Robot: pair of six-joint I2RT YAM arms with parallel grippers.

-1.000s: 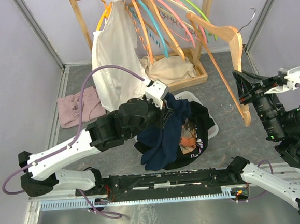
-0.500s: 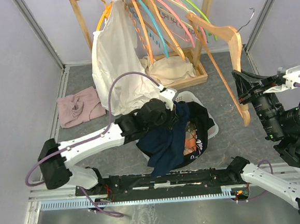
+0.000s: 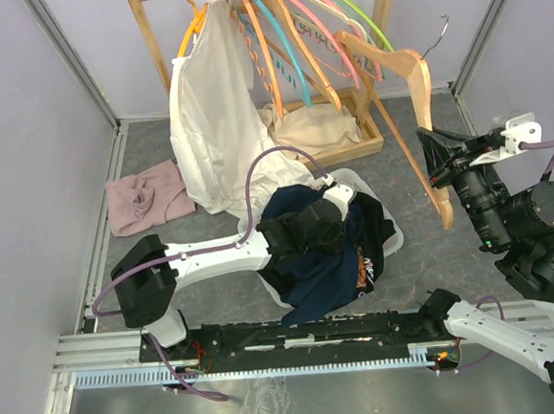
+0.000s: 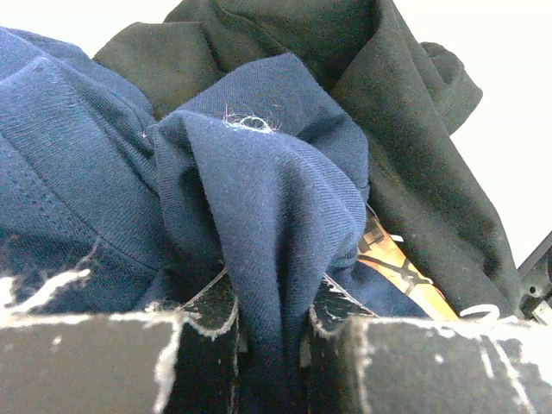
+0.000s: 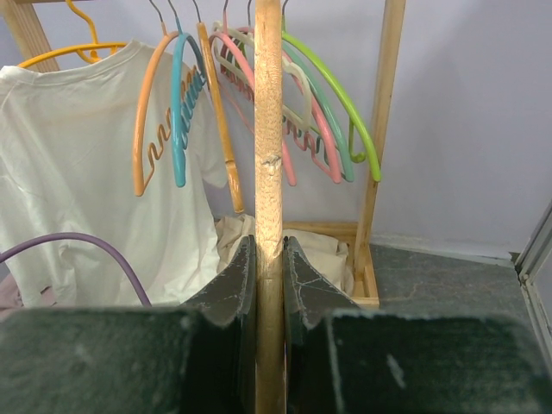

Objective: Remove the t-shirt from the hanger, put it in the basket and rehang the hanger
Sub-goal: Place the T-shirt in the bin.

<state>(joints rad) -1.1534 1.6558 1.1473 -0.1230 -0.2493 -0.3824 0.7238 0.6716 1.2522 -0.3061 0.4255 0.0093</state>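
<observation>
The navy t-shirt [image 4: 259, 198] looks free of the wooden hanger [image 5: 268, 164], so the step is probably laying it in the white laundry basket [image 3: 393, 240]. The left gripper [image 4: 272, 321] should sink low over the heap before letting go, so no cloth trails over the rim. A fold of the shirt is pinched between the left jaws, the rest draped on the basket's dark clothes, while the right gripper [image 5: 269, 280], well apart, has its jaws clamped on the bare hanger.
</observation>
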